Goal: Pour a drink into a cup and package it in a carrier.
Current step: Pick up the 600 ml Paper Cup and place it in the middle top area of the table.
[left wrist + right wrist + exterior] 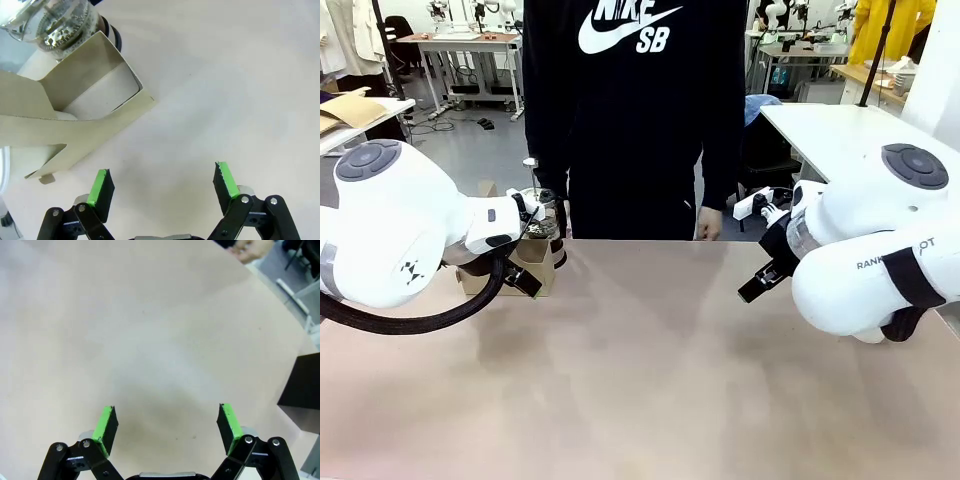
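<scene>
Sizing up the glass jug of dark drink, standing just beside the cardboard carrier on the table's left side, near the far edge.
Likely heavy, rigid, slick and breakable: best clasped squarely around the banded body and kept upright. Noting left gripper and right gripper both spread wide, empty, above the bare table.

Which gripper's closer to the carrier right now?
The left gripper: the cardboard carrier and glass jug sit just ahead of its open jaws. The right gripper hangs over bare table near a black box.
</scene>
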`<act>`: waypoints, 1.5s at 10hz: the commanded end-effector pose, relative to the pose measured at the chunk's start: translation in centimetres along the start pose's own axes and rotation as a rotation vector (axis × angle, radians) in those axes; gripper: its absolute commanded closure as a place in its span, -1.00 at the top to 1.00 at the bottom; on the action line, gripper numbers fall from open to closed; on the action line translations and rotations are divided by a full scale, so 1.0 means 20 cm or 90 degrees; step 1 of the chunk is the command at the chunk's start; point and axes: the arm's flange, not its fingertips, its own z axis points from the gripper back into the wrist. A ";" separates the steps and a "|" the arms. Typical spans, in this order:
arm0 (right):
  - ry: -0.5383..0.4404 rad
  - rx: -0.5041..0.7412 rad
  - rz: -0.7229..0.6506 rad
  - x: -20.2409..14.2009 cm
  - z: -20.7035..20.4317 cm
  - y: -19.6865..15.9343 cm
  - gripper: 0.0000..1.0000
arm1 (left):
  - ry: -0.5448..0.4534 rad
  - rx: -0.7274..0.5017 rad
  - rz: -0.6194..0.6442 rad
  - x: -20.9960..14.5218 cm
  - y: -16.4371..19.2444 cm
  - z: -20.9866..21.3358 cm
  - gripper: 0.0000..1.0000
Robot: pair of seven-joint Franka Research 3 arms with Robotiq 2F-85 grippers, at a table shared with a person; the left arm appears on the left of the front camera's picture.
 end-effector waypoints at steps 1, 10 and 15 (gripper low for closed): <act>0.000 0.000 -0.001 0.00 0.00 0.00 1.00 | 0.000 0.000 0.000 0.00 0.00 0.00 1.00; -0.039 0.026 0.020 0.40 0.58 -0.36 1.00 | 0.000 0.000 0.000 0.00 0.00 0.00 1.00; -0.177 0.227 0.182 0.02 0.90 -1.22 1.00 | 0.000 0.000 0.000 0.00 0.00 0.00 1.00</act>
